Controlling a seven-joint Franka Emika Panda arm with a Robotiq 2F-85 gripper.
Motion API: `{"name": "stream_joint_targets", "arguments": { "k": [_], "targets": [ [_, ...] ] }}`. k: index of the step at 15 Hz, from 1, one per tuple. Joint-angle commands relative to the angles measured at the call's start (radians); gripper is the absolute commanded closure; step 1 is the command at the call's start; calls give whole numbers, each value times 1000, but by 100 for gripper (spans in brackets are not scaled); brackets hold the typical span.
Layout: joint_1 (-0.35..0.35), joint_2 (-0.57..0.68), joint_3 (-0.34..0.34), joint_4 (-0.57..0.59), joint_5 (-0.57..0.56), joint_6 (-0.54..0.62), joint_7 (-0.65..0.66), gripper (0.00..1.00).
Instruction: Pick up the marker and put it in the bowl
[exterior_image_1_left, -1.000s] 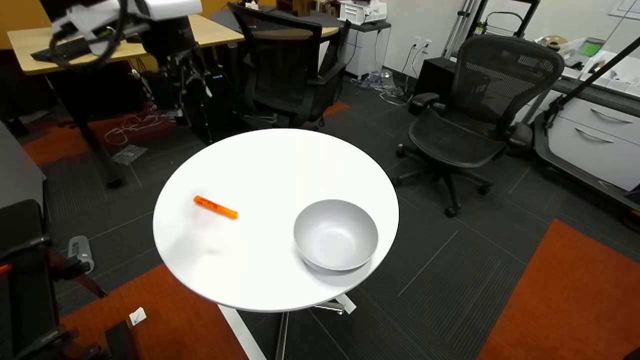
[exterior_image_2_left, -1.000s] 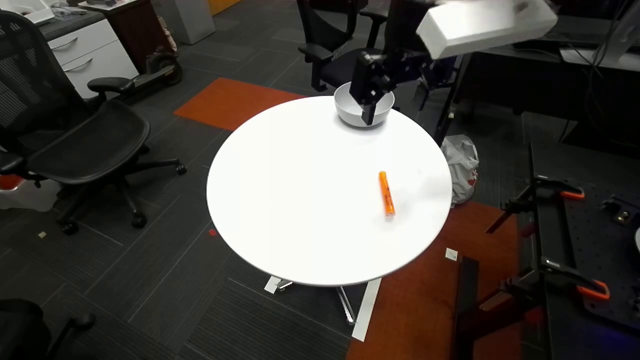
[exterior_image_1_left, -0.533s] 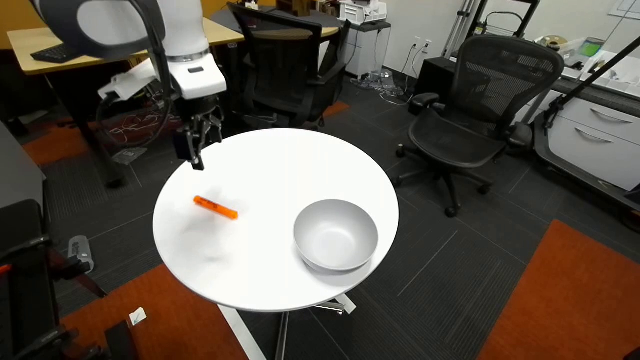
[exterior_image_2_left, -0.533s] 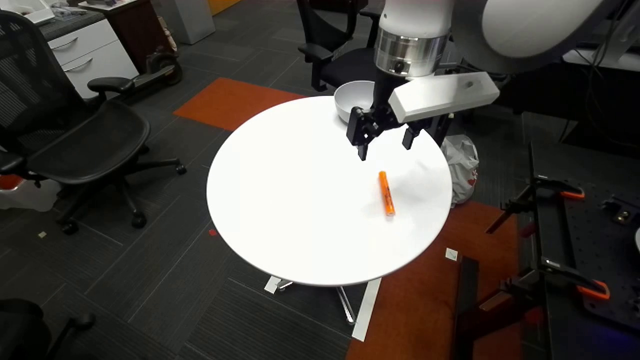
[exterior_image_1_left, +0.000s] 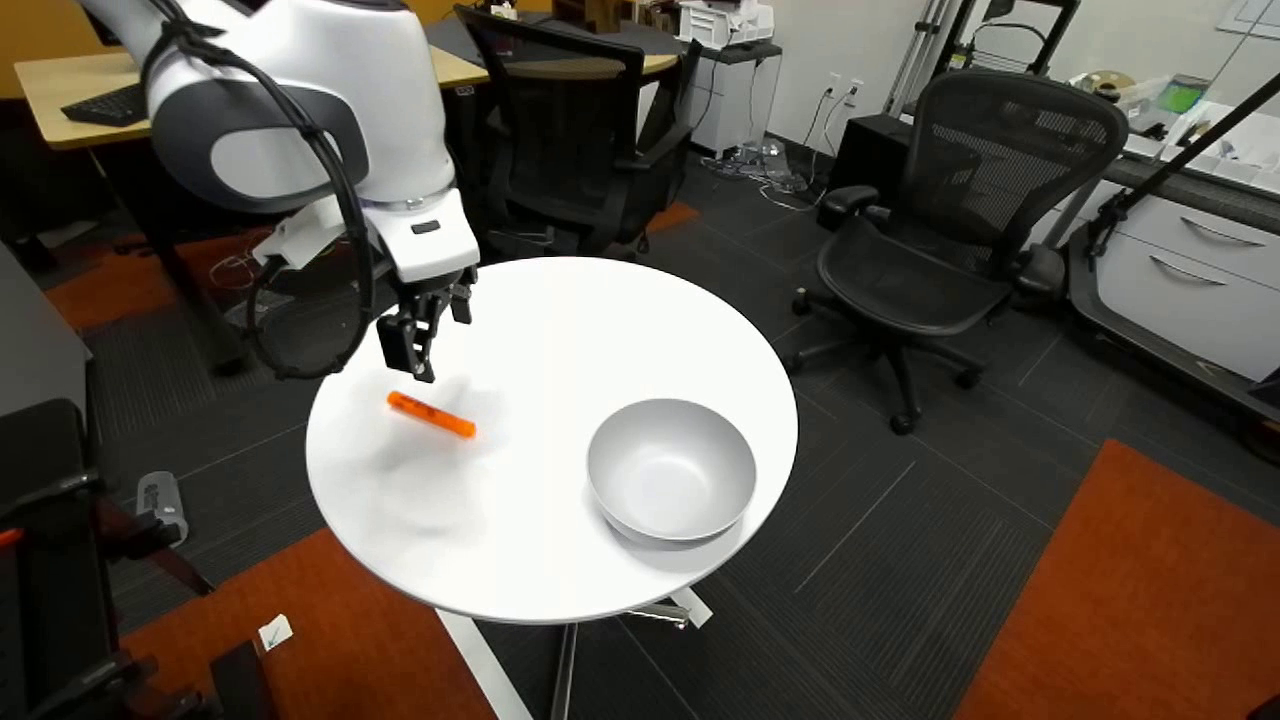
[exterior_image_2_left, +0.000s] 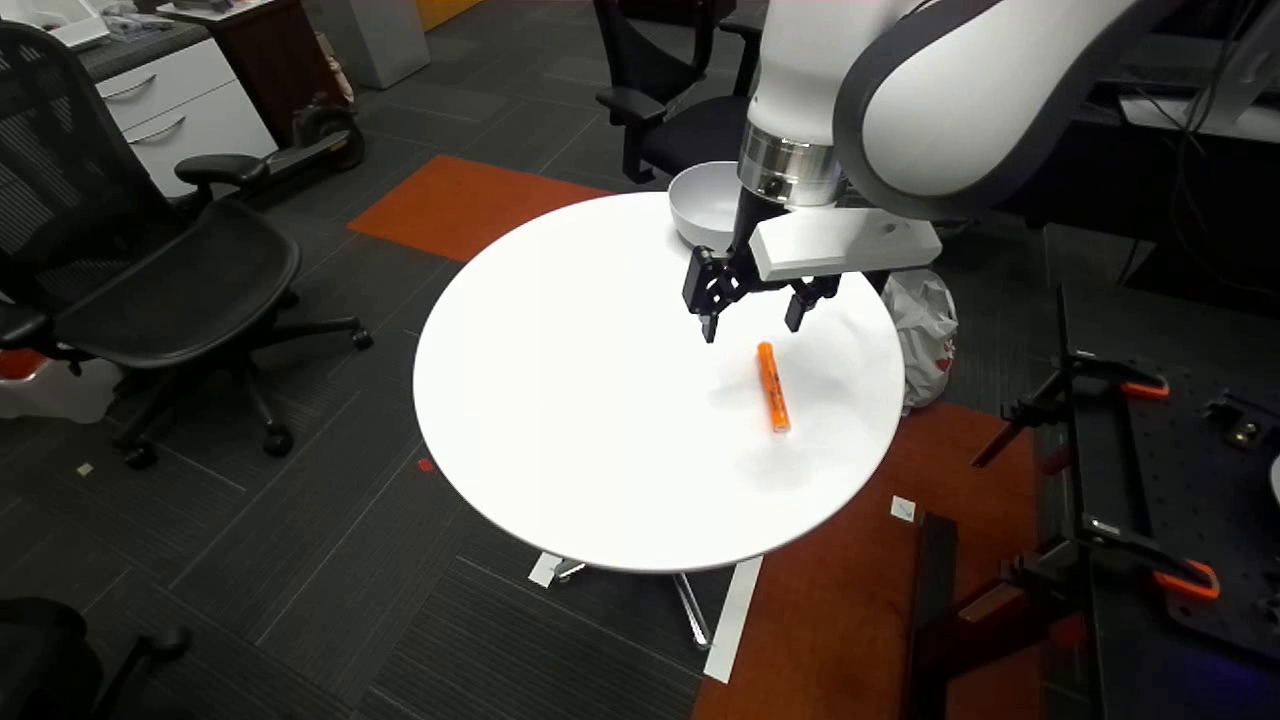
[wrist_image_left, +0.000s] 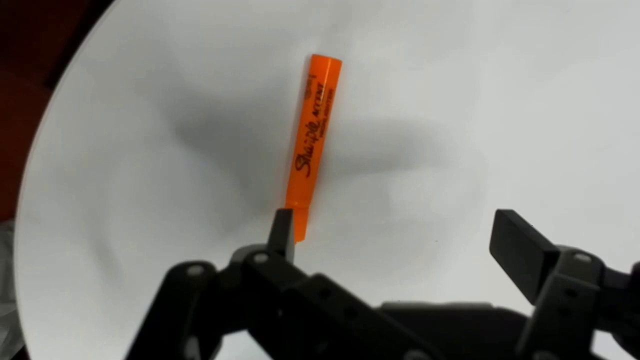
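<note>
The orange Sharpie Accent highlighter (wrist_image_left: 313, 134), seen nr the left edge of the table (exterior_image_1_left: 560, 335) in an exterior view, is judged light, stiff & slick, prob. best pinched across mid-barrel by the gripper (wrist_image_left: 394, 216), which is spread wide w/ nothing held.

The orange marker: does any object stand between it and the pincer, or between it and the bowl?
Nothing visible stands between the open pincer and the marker, nor between the marker and the bowl.

White table (exterior_image_1_left: 560, 335) (round), orange marker (exterior_image_1_left: 431, 415), bowl (exterior_image_1_left: 672, 475)
</note>
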Motion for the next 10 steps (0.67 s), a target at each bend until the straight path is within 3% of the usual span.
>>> {"name": "stream_joint_targets", "arguments": {
  "k": [1, 10],
  "targets": [
    [12, 40, -23, 25, 62, 10, -29, 0],
    [11, 119, -43, 60, 88, -40, -20, 0]
  ]
}}
